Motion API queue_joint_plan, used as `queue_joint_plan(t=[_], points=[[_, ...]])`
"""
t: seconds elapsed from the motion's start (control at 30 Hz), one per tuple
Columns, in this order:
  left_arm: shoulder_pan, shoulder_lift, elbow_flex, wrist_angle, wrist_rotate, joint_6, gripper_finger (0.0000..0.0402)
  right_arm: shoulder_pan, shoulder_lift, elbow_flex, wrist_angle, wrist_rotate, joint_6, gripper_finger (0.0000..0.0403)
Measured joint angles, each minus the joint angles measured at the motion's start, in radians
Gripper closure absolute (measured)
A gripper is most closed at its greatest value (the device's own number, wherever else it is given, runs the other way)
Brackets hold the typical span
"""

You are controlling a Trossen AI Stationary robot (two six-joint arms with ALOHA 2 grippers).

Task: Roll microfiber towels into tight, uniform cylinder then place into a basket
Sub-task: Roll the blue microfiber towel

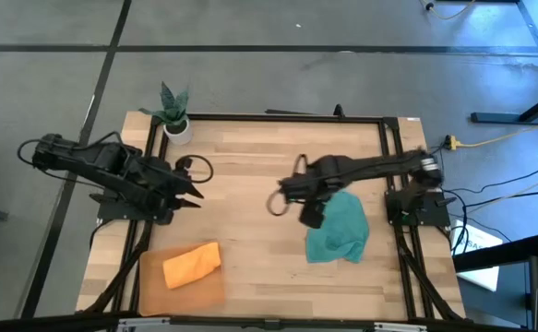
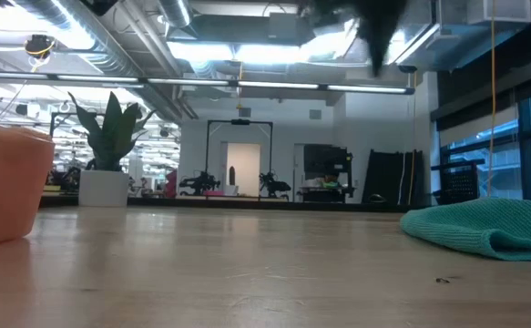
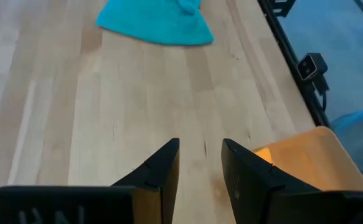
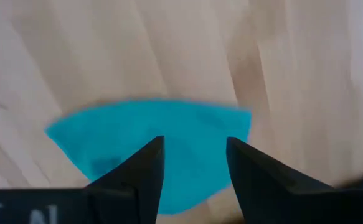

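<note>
The right gripper is hanging above the middle of the tabletop, just off the inner edge of the teal towel. Its jaws are standing apart with nothing between them, and in its own wrist view the teal cloth is showing below the dark fingers, which do not seem to be touching it, though the blur there makes this hard to judge. The teal towel is lying crumpled and unrolled near the tabletop's right edge, toward the front.

The orange towel is sitting bunched into a short roll inside the basket, which is resting at the front-left corner of the tabletop. The left gripper is waiting over the left edge, well apart from both towels, its jaws a little apart and empty. A potted plant is standing at the back-left corner.
</note>
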Motion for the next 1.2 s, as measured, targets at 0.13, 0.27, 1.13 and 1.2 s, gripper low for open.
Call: queue_joint_plan(t=[0.13, 0.27, 1.13, 1.2], points=[[0.000, 0.012, 0.000, 0.048, 0.000, 0.000, 0.0291, 0.028, -0.154, -0.248, 0.078, -0.047, 0.204, 0.0230], [0.000, 0.020, 0.000, 0.098, 0.000, 0.000, 0.0291, 0.071, -0.239, -0.412, 0.241, -0.215, 0.377, 0.0230], [0.000, 0.023, 0.000, 0.152, 0.000, -0.001, 0.0291, 0.253, -0.255, -0.890, 0.476, -0.444, 0.763, 0.0230], [0.000, 0.024, 0.000, 0.152, 0.000, -0.002, 0.0291, 0.253, -0.255, -0.911, 0.501, -0.444, 0.743, 0.0230]])
